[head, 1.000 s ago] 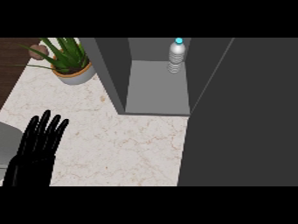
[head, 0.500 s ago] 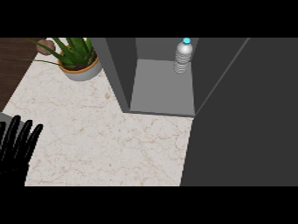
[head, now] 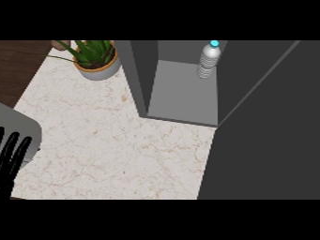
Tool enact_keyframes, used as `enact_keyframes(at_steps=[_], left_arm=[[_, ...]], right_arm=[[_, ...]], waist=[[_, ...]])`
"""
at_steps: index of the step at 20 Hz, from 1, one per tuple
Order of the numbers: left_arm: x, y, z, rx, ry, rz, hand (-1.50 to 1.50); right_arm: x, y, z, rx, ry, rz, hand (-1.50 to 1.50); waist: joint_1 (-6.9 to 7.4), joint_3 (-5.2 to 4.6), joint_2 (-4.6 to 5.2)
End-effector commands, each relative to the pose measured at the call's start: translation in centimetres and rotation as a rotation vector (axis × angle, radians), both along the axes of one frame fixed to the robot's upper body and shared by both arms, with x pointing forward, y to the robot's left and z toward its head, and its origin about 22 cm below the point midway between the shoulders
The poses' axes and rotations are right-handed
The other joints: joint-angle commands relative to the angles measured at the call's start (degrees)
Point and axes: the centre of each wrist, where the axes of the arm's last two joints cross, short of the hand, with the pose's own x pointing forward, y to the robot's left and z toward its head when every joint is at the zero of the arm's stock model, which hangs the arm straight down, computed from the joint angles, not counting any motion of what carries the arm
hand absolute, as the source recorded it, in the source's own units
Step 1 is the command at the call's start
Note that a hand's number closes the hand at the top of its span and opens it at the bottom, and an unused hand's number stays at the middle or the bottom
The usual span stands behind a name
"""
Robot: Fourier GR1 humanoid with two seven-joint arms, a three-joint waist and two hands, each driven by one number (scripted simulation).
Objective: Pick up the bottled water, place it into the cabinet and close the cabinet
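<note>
**Inspector:** Nearest edge first. Left hand [head: 3,159] at the lower left corner, fingers straight and pointing up, holding nothing. Drawn down and to the left against its place a second ago, when nearer mid-worktop. Right hand not visible anywhere.

**Clerk:** Noted. And beneath it?

**Inspector:** Pale marbled worktop [head: 121,145], with a grey rounded object [head: 10,122] at the left edge beside the hand; identity not determinable. Large dark panel [head: 273,140] filling the right side, judged to be the open cabinet door, standing well out over the worktop.

**Clerk:** Further back?

**Inspector:** Cabinet [head: 183,93] with its grey interior exposed. Bottled water [head: 209,60] upright inside, at the back right of the compartment, blue cap up, touching no hand. Same spot in the cabinet as in the earlier pictures. Potted plant [head: 94,58] at the far left, just beside the cabinet wall.

**Clerk:** Meaning for the task?

**Inspector:** Placement judged complete; bottle released and standing. Door not yet shut. Remaining step: swing the panel closed, most likely by the right arm, currently out of view.
</note>
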Motion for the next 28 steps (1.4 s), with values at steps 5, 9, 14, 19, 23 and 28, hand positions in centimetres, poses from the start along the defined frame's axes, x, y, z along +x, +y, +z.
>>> enact_keyframes(at_steps=[5, 9, 14, 19, 23, 28], left_arm=[[0.2, 1.2, 0.7, 0.008, -0.015, -0.043, -1.5], [0.2, 1.5, 1.1, 0.023, -0.013, -0.068, -1.5], [0.5, 1.9, 1.4, 0.037, -0.016, -0.089, -1.5], [0.7, 2.5, 1.5, 0.044, -0.022, -0.083, -1.5], [0.4, 2.8, 1.5, 0.044, -0.012, -0.078, -1.5], [0.8, 3.2, 1.7, 0.051, -0.025, -0.083, -1.5]], right_arm=[[0.3, 2.6, 1.2, 0.017, -0.032, 0.217, 1.5], [0.9, 2.5, 1.5, -0.006, -0.07, 0.226, 1.5], [2.1, 1.3, 2.3, -0.182, -0.189, 0.311, -1.5], [2.8, 1.7, 2.3, -0.164, -0.207, 0.314, 1.5], [3.2, 1.5, 2.6, -0.214, -0.231, 0.313, 1.5], [3.7, 1.4, 2.9, -0.208, -0.253, 0.315, 1.5]], waist=[[3.46, -0.21, 1.27], [4.25, -0.31, 1.3], [7.09, -0.75, 1.3], [6.21, -0.76, 1.16], [6.79, -0.86, 1.04], [6.26, -0.96, 1.16]])
